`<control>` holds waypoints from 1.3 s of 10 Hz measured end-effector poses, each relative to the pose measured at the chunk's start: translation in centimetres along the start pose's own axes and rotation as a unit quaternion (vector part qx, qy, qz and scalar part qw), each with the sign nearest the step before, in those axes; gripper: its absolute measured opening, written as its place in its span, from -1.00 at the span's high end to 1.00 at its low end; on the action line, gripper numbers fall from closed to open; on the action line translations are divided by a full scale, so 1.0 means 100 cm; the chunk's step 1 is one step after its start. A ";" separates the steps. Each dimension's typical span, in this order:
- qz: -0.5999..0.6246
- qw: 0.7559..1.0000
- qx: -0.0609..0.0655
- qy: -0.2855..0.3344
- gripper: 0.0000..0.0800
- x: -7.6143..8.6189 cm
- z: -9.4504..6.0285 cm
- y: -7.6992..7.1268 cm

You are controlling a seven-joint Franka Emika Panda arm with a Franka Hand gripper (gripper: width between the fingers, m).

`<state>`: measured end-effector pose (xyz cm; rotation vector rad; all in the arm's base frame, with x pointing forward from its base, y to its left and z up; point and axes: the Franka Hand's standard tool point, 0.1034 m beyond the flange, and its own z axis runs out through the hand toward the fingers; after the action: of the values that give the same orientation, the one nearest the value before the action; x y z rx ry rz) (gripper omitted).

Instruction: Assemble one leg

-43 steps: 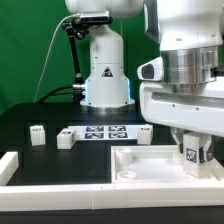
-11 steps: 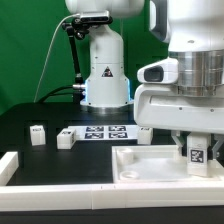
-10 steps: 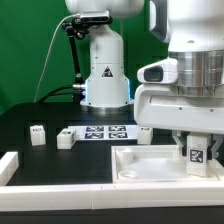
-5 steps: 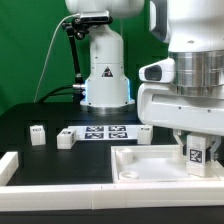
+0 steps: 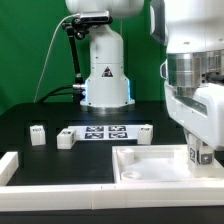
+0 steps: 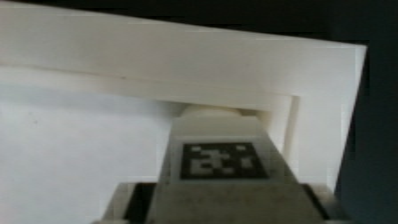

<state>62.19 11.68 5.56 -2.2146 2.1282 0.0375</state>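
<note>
**Hand turns at the panel corner with a leg in its grip**

Rotated since half a second ago, the wrist now shows a narrower side to the exterior camera, and the broad white housing is still at the exterior view's right. The hand (image 5: 203,155) stays low over the panel (image 5: 150,166), at the panel's near corner on the exterior view's right. The tag on the held leg (image 5: 198,154), plain to read in the earlier pictures, is now seen at a slant beside the finger, its pattern still showing.

From the wrist view, the leg (image 6: 222,155) stands upright between the two fingers (image 6: 134,200), its tagged face toward the camera. The fingers are clamped on its sides. Its far end sits right in the inner corner of the panel (image 6: 107,110), where two raised rims meet; whether it touches the panel floor cannot be told.

On the black bench (image 5: 30,155) the rest lies unmoved. The marker board (image 5: 103,131) sits flat near the middle. Three loose legs stand around it: one (image 5: 38,133) well out toward the exterior view's left, one (image 5: 66,139) just beside the board's left end, and one (image 5: 144,132) at its right end, near the panel's back rim. A long white rail (image 5: 60,183) runs along the front edge of the bench, ending in a raised block at the exterior view's left.
</note>
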 end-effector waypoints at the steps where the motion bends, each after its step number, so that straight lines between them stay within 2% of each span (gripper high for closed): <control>1: 0.042 0.999 0.000 0.001 0.33 0.000 0.000 0.000; 4: 0.227 0.974 0.002 -0.008 0.33 0.001 -0.001 0.000; 9: 0.246 0.969 0.006 -0.017 0.33 0.001 0.000 0.000; 10: 0.240 0.971 0.006 -0.018 0.11 0.000 0.000 0.000; 12: 0.231 0.973 0.006 -0.018 -0.53 0.000 0.000 0.000; 13: 0.215 0.977 0.006 -0.017 -0.53 0.000 0.000 0.000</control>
<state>62.18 11.66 5.56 -1.6910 2.5315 0.0844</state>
